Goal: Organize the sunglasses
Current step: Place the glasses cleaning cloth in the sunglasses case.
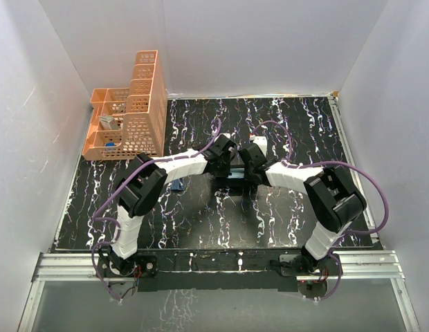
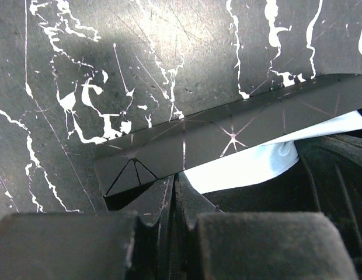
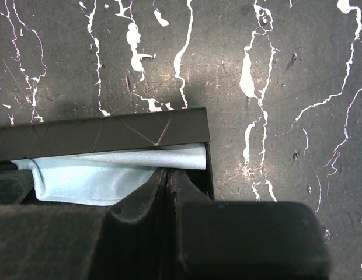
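Observation:
The black oblong case point(image 1: 232, 184) lies open at the table's middle, with the light blue cloth point(image 1: 236, 175) inside. In the left wrist view the case's creased far flap point(image 2: 228, 137) lies flat with the cloth point(image 2: 245, 166) beneath its edge. My left gripper point(image 2: 175, 182) is shut at the case's left end, seemingly pinching a thin near edge of it. My right gripper point(image 3: 171, 174) is shut the same way at the right end, beside the cloth point(image 3: 99, 175) and flap point(image 3: 99, 134). The dark blue sunglasses are hidden.
An orange mesh desk organizer point(image 1: 131, 111) with several compartments stands at the back left of the black marbled table point(image 1: 304, 124). White walls close in the table on three sides. Both arms point(image 1: 180, 166) reach in toward the middle.

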### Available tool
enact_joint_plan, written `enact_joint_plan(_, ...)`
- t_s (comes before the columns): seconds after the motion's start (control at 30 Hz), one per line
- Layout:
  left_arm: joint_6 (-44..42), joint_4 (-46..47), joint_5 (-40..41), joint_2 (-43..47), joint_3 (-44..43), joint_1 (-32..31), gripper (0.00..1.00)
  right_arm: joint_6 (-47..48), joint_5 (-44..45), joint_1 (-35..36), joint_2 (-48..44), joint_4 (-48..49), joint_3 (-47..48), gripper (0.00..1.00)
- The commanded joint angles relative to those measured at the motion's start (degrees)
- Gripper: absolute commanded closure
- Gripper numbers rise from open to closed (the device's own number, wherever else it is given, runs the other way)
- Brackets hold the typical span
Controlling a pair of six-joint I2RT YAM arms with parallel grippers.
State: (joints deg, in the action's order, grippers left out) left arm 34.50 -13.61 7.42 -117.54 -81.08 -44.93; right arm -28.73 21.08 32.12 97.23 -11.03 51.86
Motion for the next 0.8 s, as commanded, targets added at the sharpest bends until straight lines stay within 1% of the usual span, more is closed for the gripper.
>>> enact_joint_plan(0.0,-1.1,-1.1,1.0,-1.0,-1.4,1.0,1.0,-0.4,0.5,-0.3,-0.3,2.2,0.6,1.0)
enact_joint_plan(0.1,-1.0,-0.2,0.8,-0.7,-0.7,1.1,1.0,-0.6,0.6,-0.3,-1.4,3.2,-0.3,1.0)
enact_joint_plan(0.2,-1.1,-1.5,0.7,-1.6,-2.3,1.1,1.0,-0.4,1.4,-0.3,0.0,1.4,2.0,1.0)
enact_joint_plan(0.3,-1.3,-0.8,0.6,-1.8,-2.6,1.1,1.0,-0.1,1.7,-0.2,0.9,1.1,3.3,1.0)
enact_joint_plan(0.37,-1.8,-3.0,1.0,-1.9,-4.3,1.2,1.0,-0.1,1.2,-0.3,1.1,0.2,4.4,1.0)
enact_joint_plan(0.5,-2.3,-1.9,2.5,-0.4,-3.3,1.2,1.0,-0.2,1.5,-0.2,-0.2,1.5,3.7,1.0)
enact_joint_plan(0.63,-2.1,-3.5,1.4,-2.4,-5.2,1.3,1.0,0.1,1.9,-0.2,1.9,-0.8,6.3,1.0)
enact_joint_plan(0.77,-1.4,-1.8,1.0,0.4,-2.2,1.3,1.0,-1.3,0.6,-0.1,-0.3,0.3,2.7,1.0)
